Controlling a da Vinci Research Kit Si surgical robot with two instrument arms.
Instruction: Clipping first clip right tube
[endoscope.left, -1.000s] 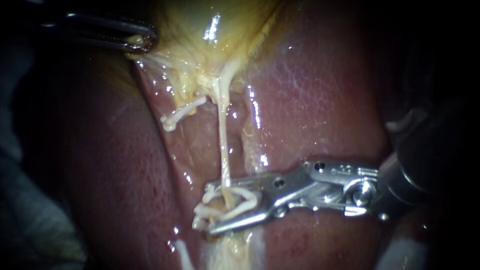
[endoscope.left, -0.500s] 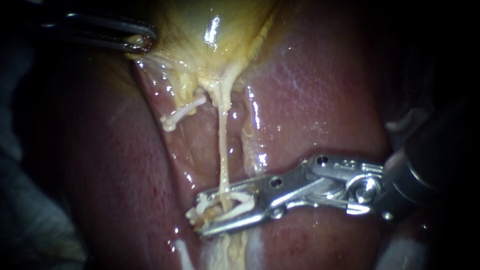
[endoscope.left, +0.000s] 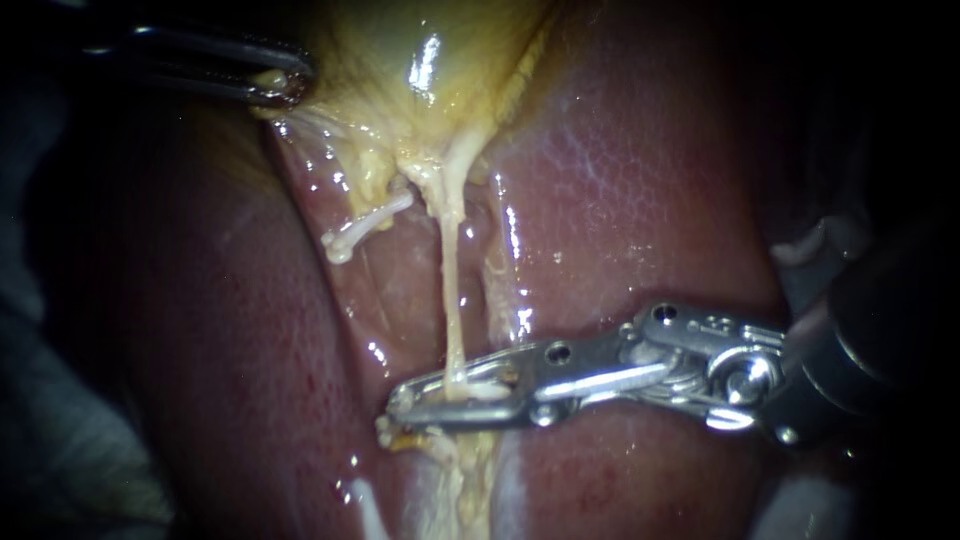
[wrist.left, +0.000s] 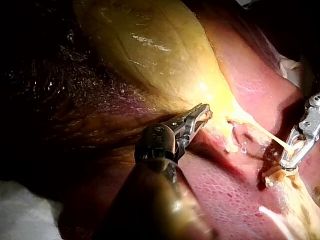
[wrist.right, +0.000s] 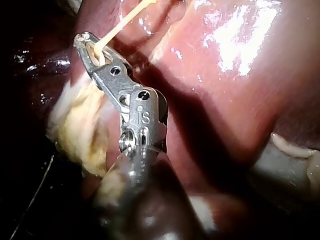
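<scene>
our right instrument (endoscope.left: 403, 403) has its jaws pressed nearly together on the right tube (endoscope.left: 448, 290), low over the liver (endoscope.left: 640, 200). we judge the clip is closing, with release left to do. our left instrument (endoscope.left: 285, 85) grips the gallbladder (endoscope.left: 400, 40).

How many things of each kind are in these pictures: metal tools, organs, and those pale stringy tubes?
Organs: 2, the gallbladder and the liver.
Tubes: 2, a long tube and a short tube.
Instruments: 2, the left instrument, jaws shut on the gallbladder, and the right instrument, jaws shut on the long tube.
Total: 6.
</scene>
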